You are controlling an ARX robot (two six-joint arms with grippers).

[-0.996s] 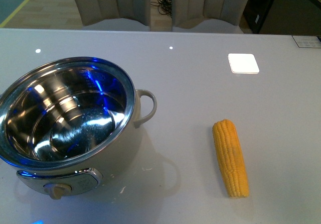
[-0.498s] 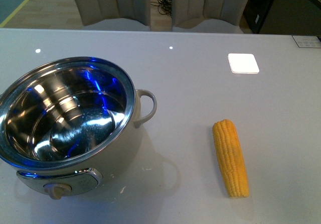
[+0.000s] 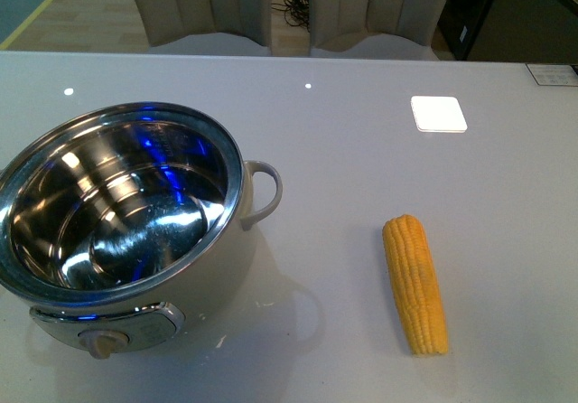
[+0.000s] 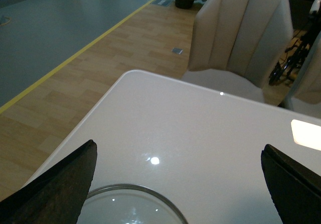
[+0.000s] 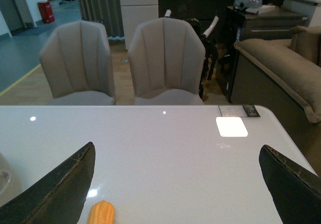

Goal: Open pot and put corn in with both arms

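Front view gives you the pot [image 3: 212,281], open-topped, its mirror-bright steel bowl and rim above a smooth cream body, at the near left of the glossy grey table [image 3: 343,150]. The corn [image 3: 414,284], a tapered, knobbly yellow cob, lies well apart to its right. Your left gripper [image 4: 178,153] and right gripper [image 5: 175,153] each show dark wedge-shaped fingers spread wide, holding nothing.

The pot [image 3: 221,272] stands on the table [image 3: 343,177] at the near left, and the corn [image 3: 415,284] lies to its right, well apart from it. A square reflection of a ceiling light lies farther back on the right. Two chairs [image 3: 199,5] stand behind the table's far edge.
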